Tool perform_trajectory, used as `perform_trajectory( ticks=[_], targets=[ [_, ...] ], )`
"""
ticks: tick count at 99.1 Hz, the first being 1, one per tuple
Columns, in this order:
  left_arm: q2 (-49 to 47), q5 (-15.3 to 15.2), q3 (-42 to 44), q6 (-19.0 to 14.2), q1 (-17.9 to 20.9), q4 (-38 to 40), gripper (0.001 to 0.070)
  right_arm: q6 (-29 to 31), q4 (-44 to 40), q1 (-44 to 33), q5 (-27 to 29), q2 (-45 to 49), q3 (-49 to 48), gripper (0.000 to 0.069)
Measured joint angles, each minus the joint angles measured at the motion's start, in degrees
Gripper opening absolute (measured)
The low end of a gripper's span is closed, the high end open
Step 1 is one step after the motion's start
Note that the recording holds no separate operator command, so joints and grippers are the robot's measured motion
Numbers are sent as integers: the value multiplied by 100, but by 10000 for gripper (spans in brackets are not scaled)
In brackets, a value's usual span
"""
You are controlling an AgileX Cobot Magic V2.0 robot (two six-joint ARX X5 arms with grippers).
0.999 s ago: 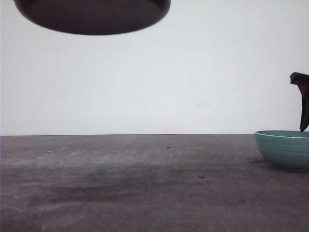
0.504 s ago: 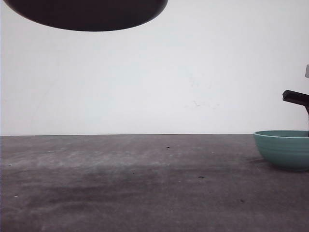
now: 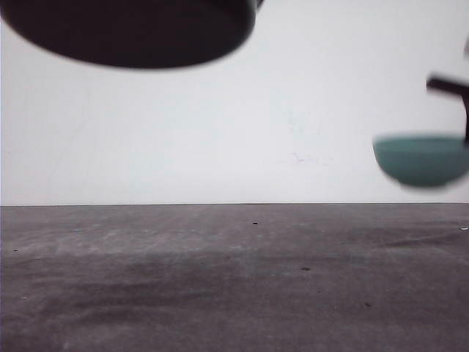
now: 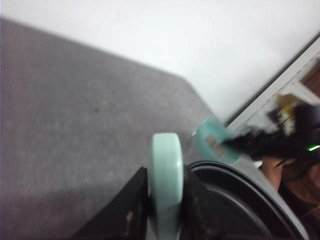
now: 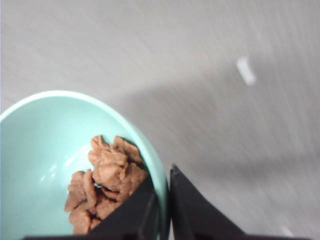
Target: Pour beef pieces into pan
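The black pan (image 3: pixel 132 33) hangs high at the upper left of the front view. My left gripper (image 4: pixel 165 200) is shut on its mint-green handle (image 4: pixel 165 175), with the pan's black rim (image 4: pixel 240 187) beside it. A teal bowl (image 3: pixel 421 161) floats above the table at the right, blurred. My right gripper (image 5: pixel 162 200) is shut on the bowl's rim (image 5: pixel 159 172), one finger inside and one outside. Brown beef pieces (image 5: pixel 102 182) lie heaped in the bowl's bottom (image 5: pixel 30 170). The bowl and the right arm (image 4: pixel 265 142) also appear small past the pan in the left wrist view.
A grey table (image 3: pixel 234 279) runs across the front view below both held things, with a white wall (image 3: pixel 293 110) behind. A small white scrap (image 5: pixel 245 70) lies on the table under the bowl.
The teal bowl has left the table and risen in my right gripper. The pan has dipped slightly lower at the upper left.
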Motion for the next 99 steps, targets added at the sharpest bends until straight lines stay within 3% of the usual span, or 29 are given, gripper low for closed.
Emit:
perform_trajectory(
  ticks=[21, 41, 72, 99],
  targets=[
    [708, -24, 0, 63, 0, 258, 62, -350, -348, 791, -31, -1099, 501, 19],
    [1244, 101, 0, 46, -44, 929, 62, -719, -337, 2208, 299, -1449, 1054, 19],
    [1744, 175, 570, 33, -402, 1110, 62, -1838, -46, 4343, 2046, -1130, 1189, 19],
    [1912, 197, 1132, 20, -586, 750, 62, -4004, 553, 5705, 3880, -1049, 1189, 18]
  ],
)
